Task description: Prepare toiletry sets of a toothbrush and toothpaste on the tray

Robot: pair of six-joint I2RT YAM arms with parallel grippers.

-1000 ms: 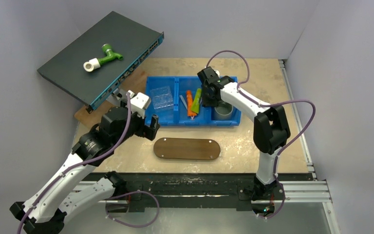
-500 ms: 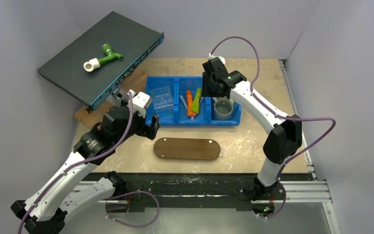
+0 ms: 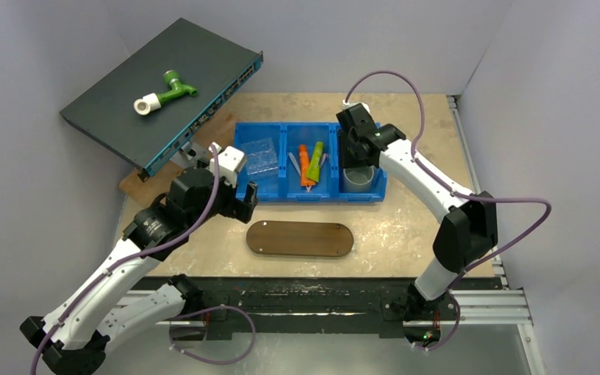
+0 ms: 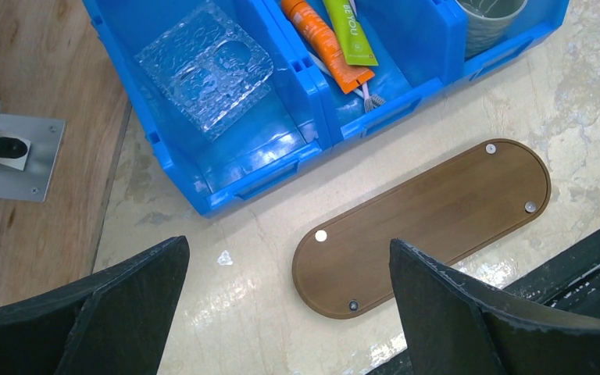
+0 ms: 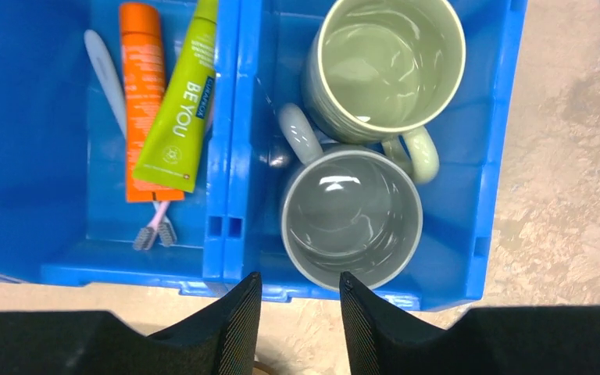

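**Left side.** The left gripper hangs just off the front-left corner of the blue bin; its jaws stand wide apart and hold nothing. Risk: a forward reach from here could strike the bin's front wall and shift the whole bin, disturbing what lies in it.

**Centre.** The tray lies bare on the table, in front of the bin and apart from it; no set has been laid on it yet. All four items are in the bin's middle compartment. The lime-green tube lies slantwise over the orange tube; the pale toothbrush lies beside the orange tube; the pink toothbrush shows only its head and part of its handle from under the tubes. Risks: lifting the lime-green tube may drag the orange one; the brushes lie flat, thin and partly covered, so a pinch may slip or miss; the tray looks glossy, so a tube set down carelessly may slide.

**Right side.** The right gripper hovers above the bin, over the right compartment; its jaws stand slightly apart, with nothing between them. Beneath it are a grey mug and a green mug, not the toiletries. Risks: a straight descent would meet the grey mug's rim or the divider; the gap looks too narrow to take a tube across its width.
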